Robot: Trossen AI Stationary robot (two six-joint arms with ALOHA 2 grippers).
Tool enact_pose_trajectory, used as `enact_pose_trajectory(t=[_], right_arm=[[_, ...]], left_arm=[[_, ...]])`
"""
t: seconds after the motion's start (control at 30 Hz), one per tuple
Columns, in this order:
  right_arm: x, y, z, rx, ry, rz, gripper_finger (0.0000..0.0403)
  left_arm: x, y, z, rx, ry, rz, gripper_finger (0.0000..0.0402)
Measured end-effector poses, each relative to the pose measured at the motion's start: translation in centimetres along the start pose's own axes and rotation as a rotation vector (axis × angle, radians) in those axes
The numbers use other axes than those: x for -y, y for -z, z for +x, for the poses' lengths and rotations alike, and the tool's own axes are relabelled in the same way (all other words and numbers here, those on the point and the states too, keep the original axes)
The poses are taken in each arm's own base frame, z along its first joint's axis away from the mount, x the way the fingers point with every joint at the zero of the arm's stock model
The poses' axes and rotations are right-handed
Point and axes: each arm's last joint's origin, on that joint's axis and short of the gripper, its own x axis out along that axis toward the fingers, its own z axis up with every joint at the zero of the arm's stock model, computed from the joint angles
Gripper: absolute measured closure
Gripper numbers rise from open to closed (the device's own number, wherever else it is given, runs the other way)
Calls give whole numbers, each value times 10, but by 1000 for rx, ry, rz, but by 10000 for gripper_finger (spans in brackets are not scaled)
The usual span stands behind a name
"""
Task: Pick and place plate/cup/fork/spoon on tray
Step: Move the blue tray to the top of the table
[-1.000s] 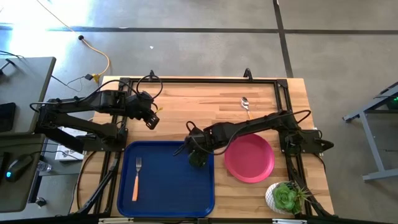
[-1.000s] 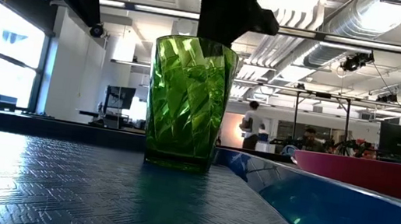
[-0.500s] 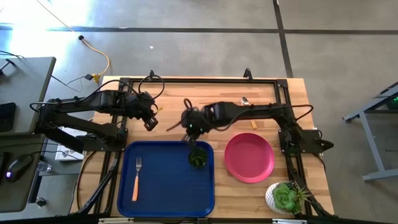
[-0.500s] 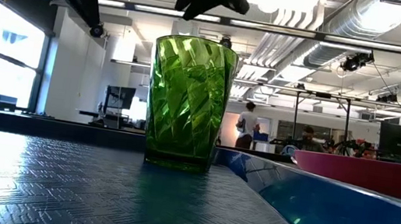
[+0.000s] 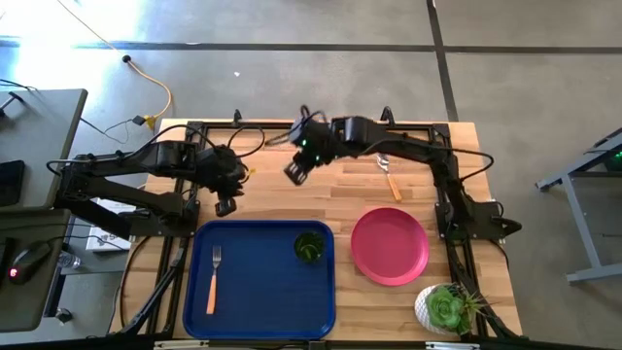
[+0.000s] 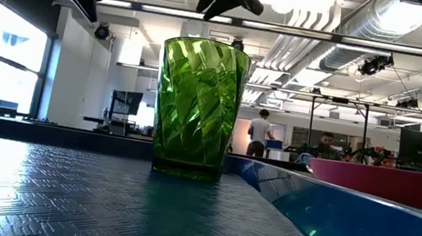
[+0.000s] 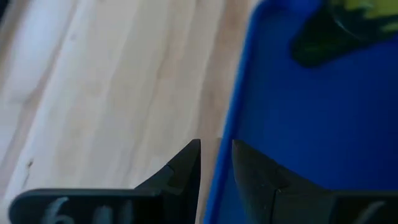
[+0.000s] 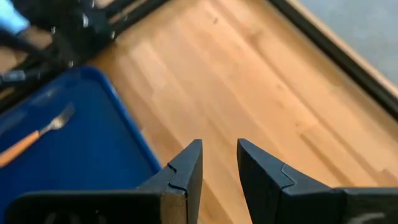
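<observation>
I saw the cup standing upright on the tray near its far right corner, with the fork lying at the tray's left. The plate sat on the surface beside the tray, the spoon beyond it. Both tools hung empty with fingers slightly parted: the right tool over the far surface, the left tool above the tray's far left corner.

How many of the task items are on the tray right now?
2: the fork lies near the left side of the tray, and the cup stands at its far right corner.
</observation>
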Motion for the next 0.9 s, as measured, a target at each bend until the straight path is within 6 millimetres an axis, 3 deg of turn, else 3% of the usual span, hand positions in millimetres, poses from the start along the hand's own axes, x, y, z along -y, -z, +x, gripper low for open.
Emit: enact_pose_trajectory(t=[0.27,0.9], right_arm=[[31,-18,-17,69,12,70,311],[65,-32,-27,93,9,52,311]], left_arm=[[12,-4,12,-55,60,105,321],[63,-23,97,-262,93,251,321]])
